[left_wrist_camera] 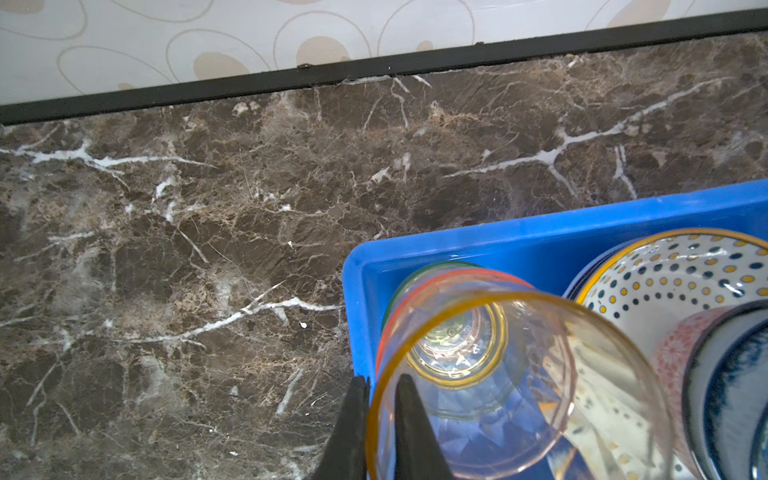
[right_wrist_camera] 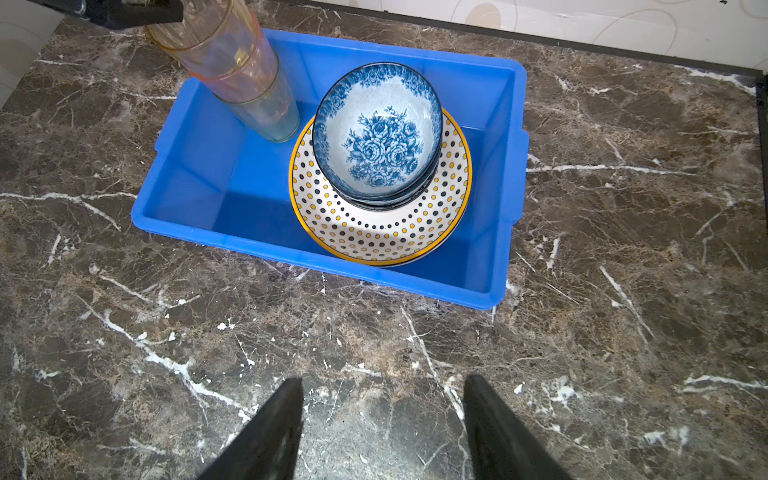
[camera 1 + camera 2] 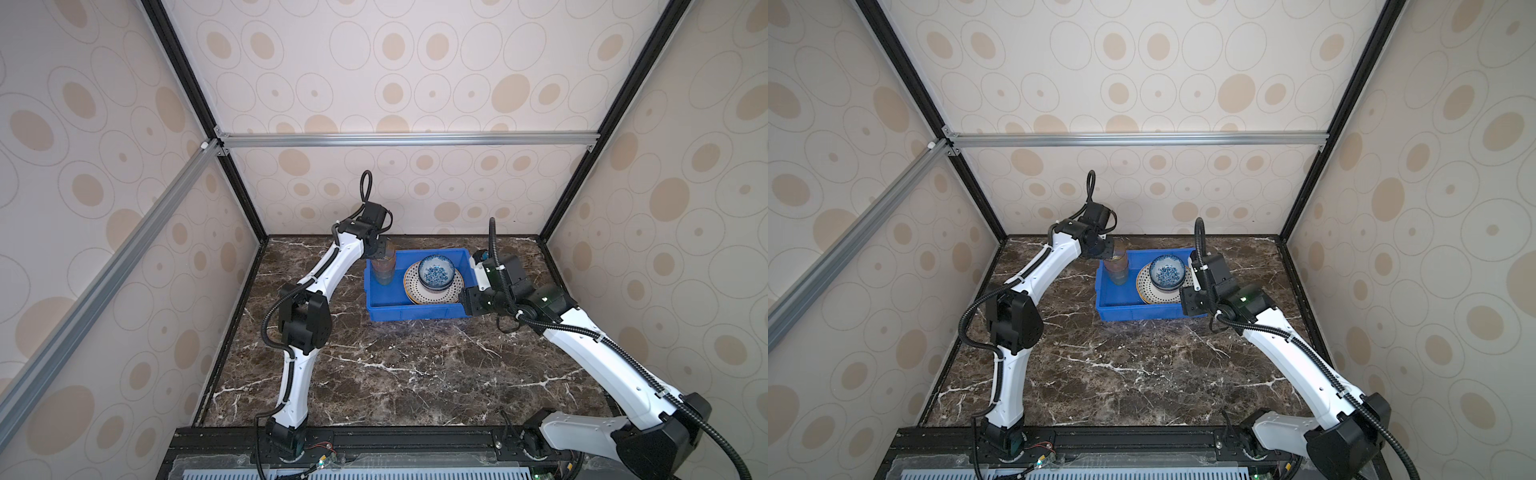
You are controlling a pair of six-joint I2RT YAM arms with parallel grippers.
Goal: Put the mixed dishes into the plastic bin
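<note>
The blue plastic bin holds the mixed dishes. A stack of nested tumblers stands in its far left corner, the amber tumbler on top. A blue-white floral bowl sits on other bowls on a dotted yellow-rimmed plate. My left gripper straddles the amber tumbler's wall, one finger inside and one outside, with only a sliver of space at the inner finger; whether it still grips I cannot tell. My right gripper hangs open over bare marble beside the bin, holding nothing.
The bin sits at the back of the dark marble table, close to the back wall. The right arm's wrist is close to the bin's right end. More plate edges show under the dotted plate.
</note>
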